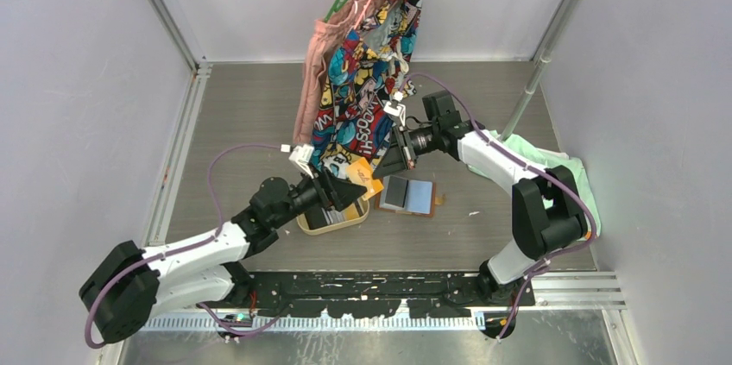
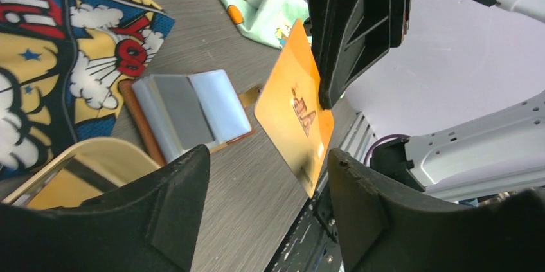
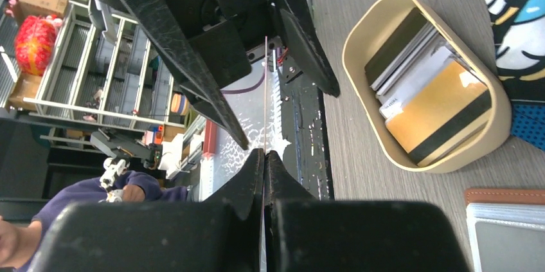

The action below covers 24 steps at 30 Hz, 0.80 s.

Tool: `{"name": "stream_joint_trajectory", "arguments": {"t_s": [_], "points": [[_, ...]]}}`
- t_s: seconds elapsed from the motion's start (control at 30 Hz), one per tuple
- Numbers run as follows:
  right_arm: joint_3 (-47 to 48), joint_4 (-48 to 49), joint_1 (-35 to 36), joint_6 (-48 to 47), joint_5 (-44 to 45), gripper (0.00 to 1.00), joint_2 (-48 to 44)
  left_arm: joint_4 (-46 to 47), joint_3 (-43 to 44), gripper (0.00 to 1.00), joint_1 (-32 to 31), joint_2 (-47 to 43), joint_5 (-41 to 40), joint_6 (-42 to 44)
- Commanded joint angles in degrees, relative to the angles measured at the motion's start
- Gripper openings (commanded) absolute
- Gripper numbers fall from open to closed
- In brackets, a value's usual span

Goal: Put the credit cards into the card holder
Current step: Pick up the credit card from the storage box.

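The right gripper (image 3: pixel 264 156) clamps a thin yellow plastic card (image 2: pixel 294 114); the left gripper (image 2: pixel 268 154) stands released, spread wide either side of it.

Card holder (image 1: pixel 408 196) lies open; yellow credit card (image 1: pixel 367 177) near.

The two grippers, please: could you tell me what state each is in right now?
Left gripper: open, holding nothing.
Right gripper: closed on the yellow card.
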Motion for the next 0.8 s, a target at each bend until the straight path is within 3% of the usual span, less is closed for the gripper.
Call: {"name": "stream_joint_trajectory", "arguments": {"t_s": [0.0, 0.23, 0.47, 0.77], "points": [[0.45, 1.92, -0.27, -1.8, -3.93, 0.01, -3.17, 11.0, 3.32, 0.65, -0.11, 3.27, 2.72, -1.75], [1.33, -2.09, -0.28, -6.23, -5.52, 0.01, -4.54, 21.05, 2.46, 0.48, 1.84, 6.98, 6.13, -7.31], [1.41, -2.73, -0.29, -7.08, -5.72, 0.01, -5.0, 26.89, 1.92, 0.25, 4.15, 8.5, 11.28, -10.37], [1.68, -3.87, -0.61, -8.68, -6.14, 0.01, -5.9, 23.44, 1.56, 0.23, 5.42, 6.26, 13.93, -9.68]]}}
